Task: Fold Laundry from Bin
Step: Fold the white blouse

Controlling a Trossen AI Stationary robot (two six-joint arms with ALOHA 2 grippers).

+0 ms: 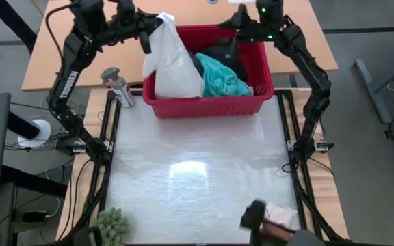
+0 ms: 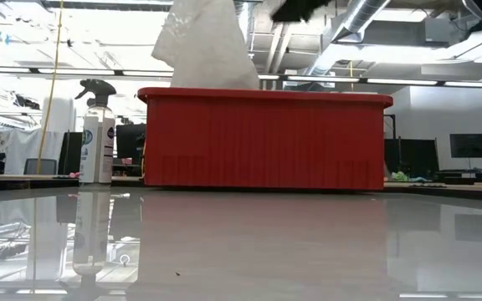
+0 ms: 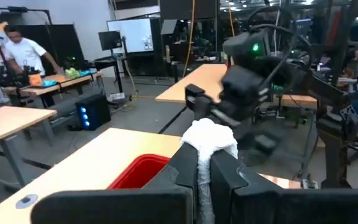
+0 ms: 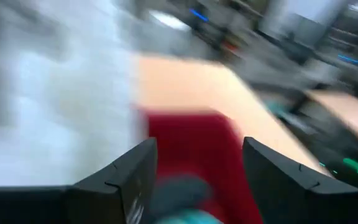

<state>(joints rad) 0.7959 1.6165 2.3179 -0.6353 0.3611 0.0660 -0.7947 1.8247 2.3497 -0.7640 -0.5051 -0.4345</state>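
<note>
Tabletop: pale and glossy, mirroring ceiling lights; fills the middle and lower part of the high view.
Room: wooden desks beyond the tabletop; in the left wrist view, a person at a far desk, upper left of the frame.
Spray bottle: standing just left of the bin in the high view; left of centre in the low view.
Left gripper: at top centre of the high view, above the bin's left end; clamped tight on a bunch of the white top, cloth pinched between the fingers.
Right gripper: at upper right of centre, over the bin's far side; fingers spread wide, nothing between them.
White lacy top: lifted, hanging in a long cone from the left gripper, lower end draped over the bin's left part.
Bin: red, at the far edge of the tabletop, upper centre.
Turquoise shirt: crumpled inside the bin, right of the white top.
Black clothing: inside the bin, behind the turquoise shirt.
</note>
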